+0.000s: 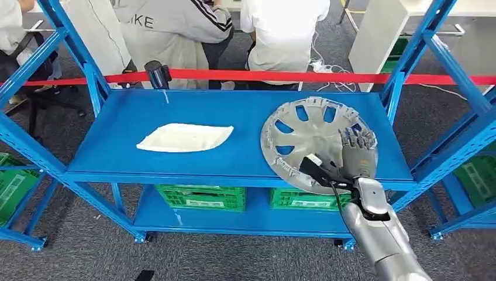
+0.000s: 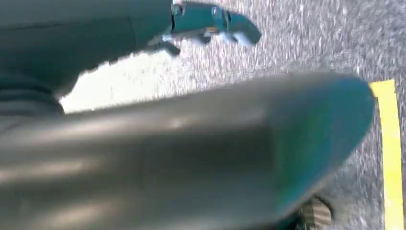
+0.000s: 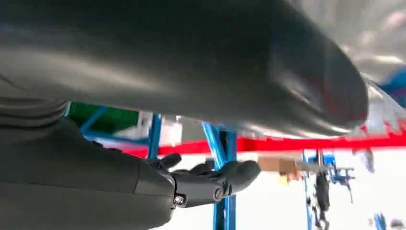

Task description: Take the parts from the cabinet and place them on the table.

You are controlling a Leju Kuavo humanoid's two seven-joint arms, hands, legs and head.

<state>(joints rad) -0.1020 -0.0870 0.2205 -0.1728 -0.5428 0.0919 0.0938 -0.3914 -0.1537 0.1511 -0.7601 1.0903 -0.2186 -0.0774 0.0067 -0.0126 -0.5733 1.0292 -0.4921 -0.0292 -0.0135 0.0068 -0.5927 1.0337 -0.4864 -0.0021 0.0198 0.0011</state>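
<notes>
One right hand (image 1: pixel 357 153) moves open fingers above hubcap (image 1: pixel 304 140); grasp unclear.

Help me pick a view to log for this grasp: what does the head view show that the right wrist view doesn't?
Head view: the whole grey wheel cover on the blue shelf, the white part lying apart from it, green crates below.

Right wrist view: the fingers from close behind, in open air.

Both: the right hand, the red tape, blue posts.
</notes>
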